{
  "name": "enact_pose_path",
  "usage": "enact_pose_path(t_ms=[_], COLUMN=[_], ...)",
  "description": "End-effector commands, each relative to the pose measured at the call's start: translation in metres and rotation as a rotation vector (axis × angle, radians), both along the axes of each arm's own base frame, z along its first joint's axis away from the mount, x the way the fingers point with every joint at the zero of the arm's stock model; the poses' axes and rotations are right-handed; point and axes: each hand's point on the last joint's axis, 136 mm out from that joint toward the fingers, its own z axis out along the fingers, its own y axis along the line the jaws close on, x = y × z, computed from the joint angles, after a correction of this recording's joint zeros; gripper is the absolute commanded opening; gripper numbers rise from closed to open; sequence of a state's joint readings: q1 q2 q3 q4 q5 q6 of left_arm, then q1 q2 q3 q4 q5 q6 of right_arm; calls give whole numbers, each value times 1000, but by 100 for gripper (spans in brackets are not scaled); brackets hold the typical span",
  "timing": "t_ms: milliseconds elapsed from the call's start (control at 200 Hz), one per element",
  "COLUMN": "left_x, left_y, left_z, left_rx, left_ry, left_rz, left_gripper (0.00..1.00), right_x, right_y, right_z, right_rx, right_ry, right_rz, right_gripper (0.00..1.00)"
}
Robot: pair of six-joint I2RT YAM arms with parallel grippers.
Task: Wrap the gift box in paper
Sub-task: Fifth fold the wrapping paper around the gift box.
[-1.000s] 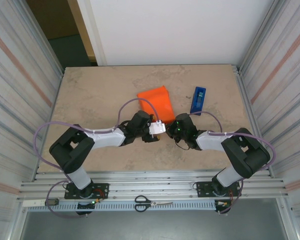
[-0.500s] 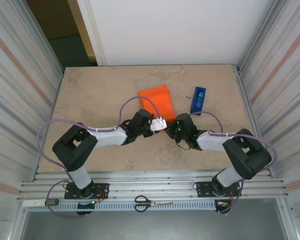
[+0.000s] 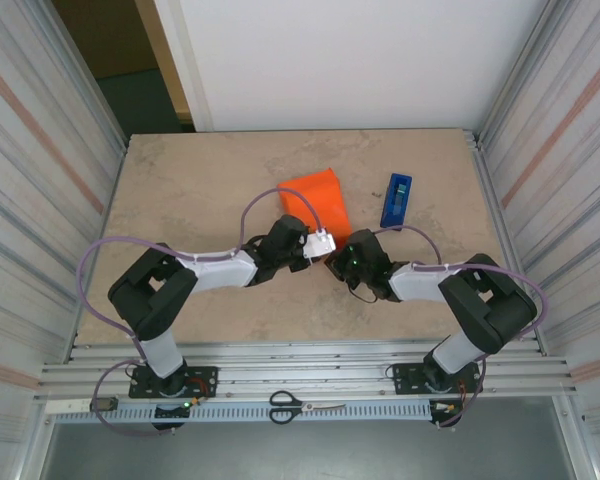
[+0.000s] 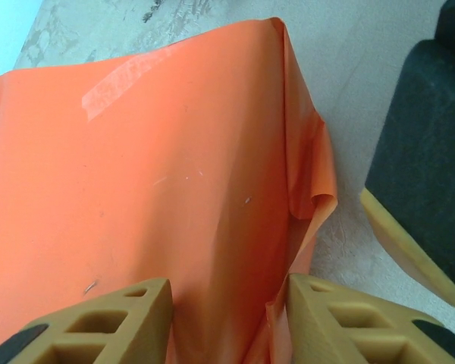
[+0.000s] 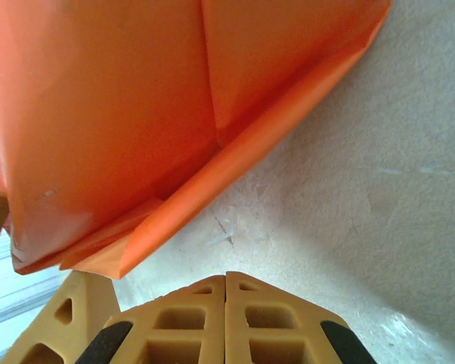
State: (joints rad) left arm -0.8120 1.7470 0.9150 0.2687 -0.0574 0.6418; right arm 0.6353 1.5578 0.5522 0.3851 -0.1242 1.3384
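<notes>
As to the paper (image 3: 315,203): sits on the table (image 3: 200,180) near its middle, a little toward the far right, folded over into a bright orange bundle with a creased flap hanging loose along its near right edge. Carries a strip of clear tape (image 4: 125,80) on its upper face, toward the far left in the left wrist view. As to the left gripper (image 4: 227,287): extends from the left and straddles the near edge of the bundle, tan fingers (image 4: 106,322) part-way apart with the orange sheet between them and the loose flap touching the inner side of the right-hand one; cannot tell whether grasping the bundle or merely standing around it. As to the right gripper (image 5: 226,282): extends from the right, low over the table, fingers clenched flat against each other with nothing between them; points at the folded near corner of the paper, just beside it, with a sliver of stone-patterned surface in between. Faces the left gripper closely, both meeting at the bundle's near side. Farther right, well apart from the paper: a narrow blue tape dispenser (image 3: 397,200), lying lengthwise toward the far edge. On the metal rail (image 3: 240,377) at the near edge, between the two arm bases: a pair of scissors (image 3: 305,405).
</notes>
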Motion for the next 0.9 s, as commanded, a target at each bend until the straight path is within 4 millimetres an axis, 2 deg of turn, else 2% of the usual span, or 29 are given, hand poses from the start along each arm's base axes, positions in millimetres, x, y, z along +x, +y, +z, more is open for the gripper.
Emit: enact_pose_path(t_ms=[0, 426, 591, 727, 897], left_x=[-22, -29, -30, -31, -28], left_y=[8, 4, 5, 6, 3], left_z=[-42, -61, -62, -64, -56], left_rx=[64, 76, 79, 75, 55], left_ry=[174, 361, 367, 375, 373], left_rz=[-13, 28, 35, 45, 55], left_gripper=[42, 42, 42, 42, 47], right_x=[16, 38, 46, 53, 57], right_y=[-4, -15, -21, -17, -16], right_z=[5, 12, 15, 20, 20], right_rx=[23, 80, 85, 124, 131], right_ry=[-18, -44, -51, -69, -71], right_rz=[-43, -71, -81, -74, -84], right_gripper=[8, 8, 7, 6, 6])
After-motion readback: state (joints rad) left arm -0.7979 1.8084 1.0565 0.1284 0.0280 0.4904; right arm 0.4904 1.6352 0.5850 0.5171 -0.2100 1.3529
